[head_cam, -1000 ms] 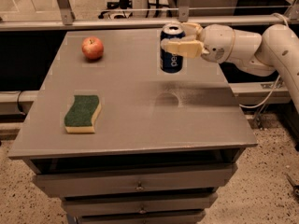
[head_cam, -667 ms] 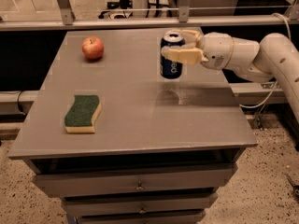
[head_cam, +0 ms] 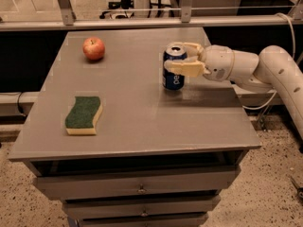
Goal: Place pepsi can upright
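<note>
Pepsi can (head_cam: 173, 79) stands upright toward 2 o'clock on the worktop (head_cam: 137, 112), its base seemingly touching down. Claw (head_cam: 179, 57), reaching in from 3 o'clock, is opening around it. Placement looks nearly done; letting go is underway and backing off is left.

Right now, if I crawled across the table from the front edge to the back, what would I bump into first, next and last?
Sponge → pepsi can, with the gripper opening around it from the right → apple.
</note>
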`<state>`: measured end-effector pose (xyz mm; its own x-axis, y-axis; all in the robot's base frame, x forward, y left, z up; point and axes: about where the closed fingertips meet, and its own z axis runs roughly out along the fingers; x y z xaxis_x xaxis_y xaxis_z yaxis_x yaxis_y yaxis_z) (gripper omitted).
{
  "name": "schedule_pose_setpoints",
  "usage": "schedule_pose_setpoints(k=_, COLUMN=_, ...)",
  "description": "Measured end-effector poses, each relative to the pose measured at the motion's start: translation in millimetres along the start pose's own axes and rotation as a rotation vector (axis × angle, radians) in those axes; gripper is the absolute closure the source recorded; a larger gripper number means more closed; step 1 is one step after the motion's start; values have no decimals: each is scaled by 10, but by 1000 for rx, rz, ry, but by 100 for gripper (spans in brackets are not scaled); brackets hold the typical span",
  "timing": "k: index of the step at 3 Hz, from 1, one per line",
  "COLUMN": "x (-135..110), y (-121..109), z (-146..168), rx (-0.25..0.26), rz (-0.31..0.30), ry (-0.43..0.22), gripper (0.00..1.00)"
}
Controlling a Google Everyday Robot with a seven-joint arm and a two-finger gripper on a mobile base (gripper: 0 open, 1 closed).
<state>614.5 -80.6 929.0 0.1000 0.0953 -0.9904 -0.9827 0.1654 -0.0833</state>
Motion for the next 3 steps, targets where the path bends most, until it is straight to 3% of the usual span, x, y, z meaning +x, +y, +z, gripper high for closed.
schedule_pose_setpoints(k=1, x=107, y=50, z=-40, rx=-28, rz=-20, ry=19, gripper=25)
schedule_pose_setpoints(k=2, x=166, y=74, z=-69, rx=-41, rz=-26, ry=31, gripper=2)
schedule_pose_setpoints(k=3, x=173, y=73, z=-105, rx=-63, rz=-54, ry=75, gripper=0)
